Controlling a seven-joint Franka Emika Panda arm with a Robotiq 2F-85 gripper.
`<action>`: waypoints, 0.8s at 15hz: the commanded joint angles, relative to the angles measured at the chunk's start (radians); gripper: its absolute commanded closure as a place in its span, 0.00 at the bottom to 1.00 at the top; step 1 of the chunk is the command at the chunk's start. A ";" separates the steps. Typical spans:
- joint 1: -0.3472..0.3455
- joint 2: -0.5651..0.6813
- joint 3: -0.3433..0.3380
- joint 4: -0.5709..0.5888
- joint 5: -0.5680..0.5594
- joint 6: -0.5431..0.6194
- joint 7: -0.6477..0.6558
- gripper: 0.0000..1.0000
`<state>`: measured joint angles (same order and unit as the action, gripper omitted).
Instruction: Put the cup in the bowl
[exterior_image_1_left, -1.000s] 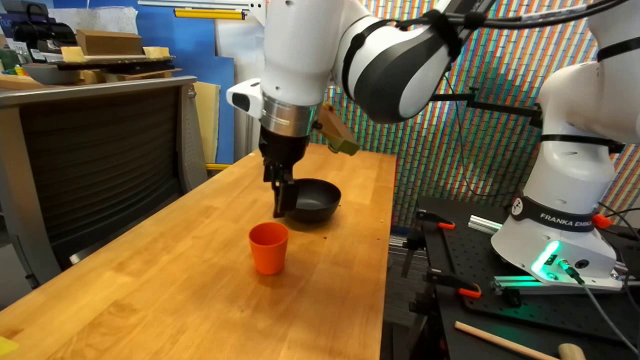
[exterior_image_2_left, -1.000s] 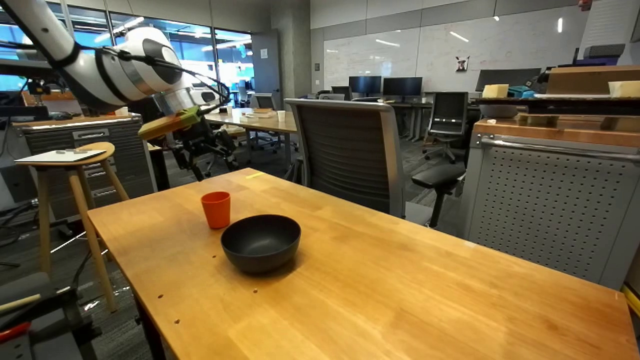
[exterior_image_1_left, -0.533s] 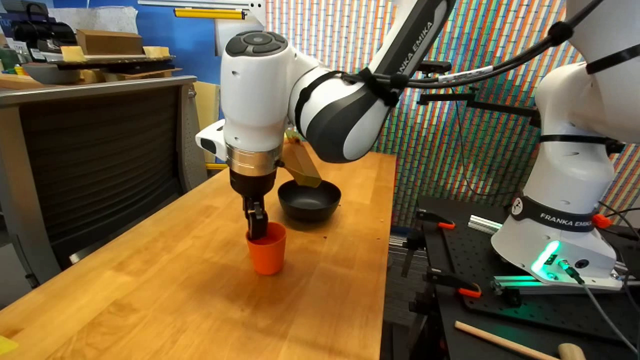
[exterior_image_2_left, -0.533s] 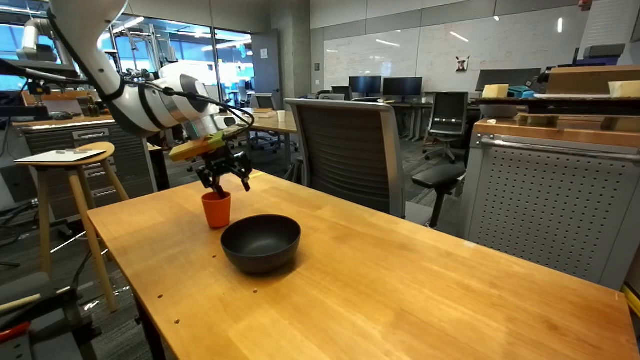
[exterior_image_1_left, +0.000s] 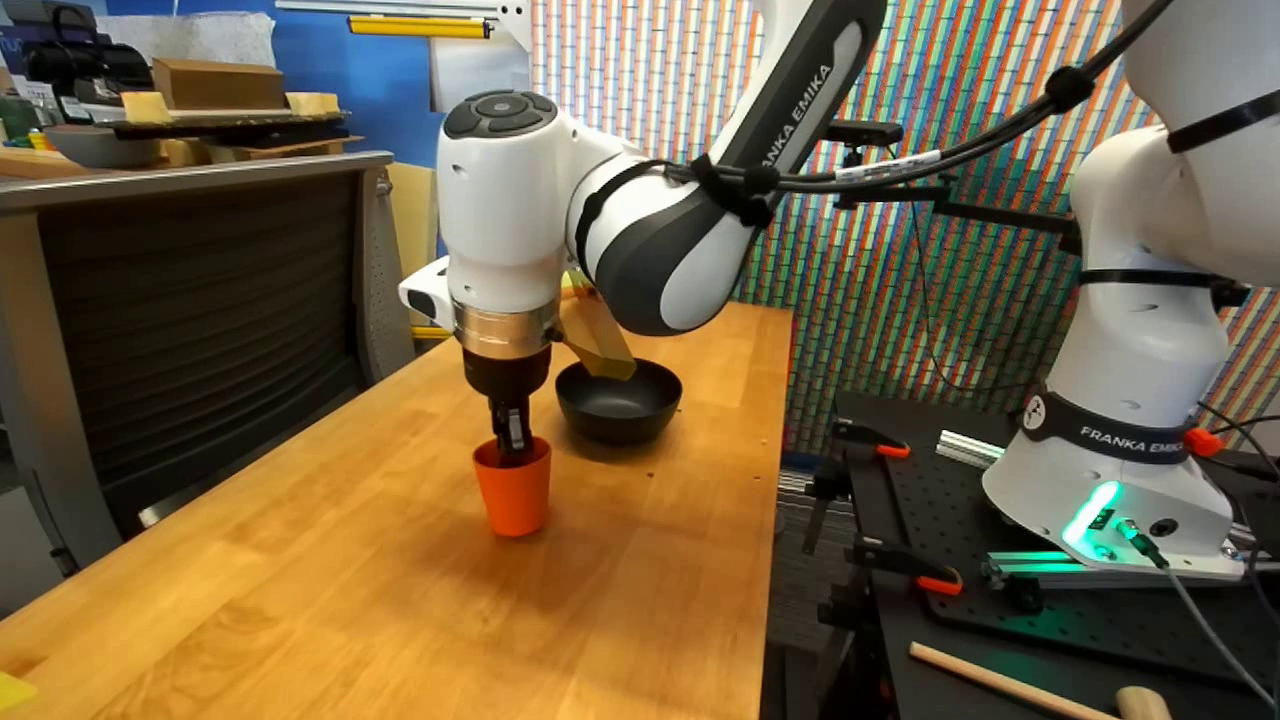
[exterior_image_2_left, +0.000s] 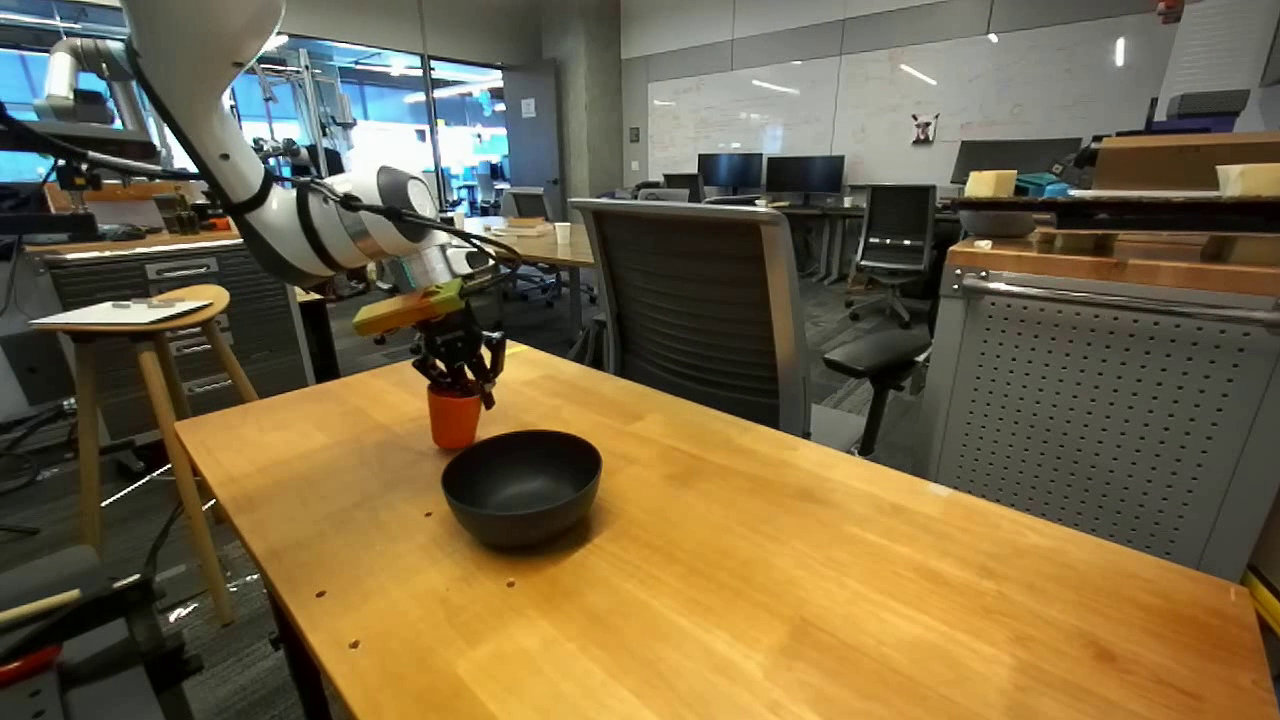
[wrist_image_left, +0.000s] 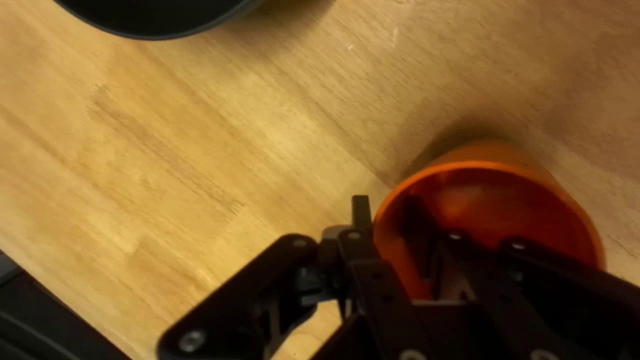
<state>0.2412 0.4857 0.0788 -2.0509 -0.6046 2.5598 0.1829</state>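
- The orange tapered cup is right of centre in the wrist view, its mouth in sight, its long axis near upright. Whether its base clears the wooden tabletop I cannot tell.
- The claw looks clenched on the cup's wall, at the rim's left edge in the wrist view: one finger within the mouth, one outside. So the cup's body lies right of the pinch.
- The matte black bowl lies at the upper left of the wrist view, cut by the top edge, near the cup but apart; in an exterior view it shows just below and right of the cup.
- The carry, I judge, calls for a lift over the bowl's rim, then travel toward the wrist view's upper left, centring the cup rather than the claw.
- The Franka Emika Panda arm fills the upper middle of an exterior view.
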 joint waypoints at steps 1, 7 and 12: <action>-0.037 -0.089 0.042 -0.102 0.169 0.007 -0.088 0.97; -0.044 -0.352 -0.070 -0.249 0.172 0.004 0.028 0.99; -0.163 -0.532 -0.158 -0.330 0.058 -0.024 0.152 0.99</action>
<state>0.1440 0.0702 -0.0496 -2.2984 -0.4724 2.5445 0.2452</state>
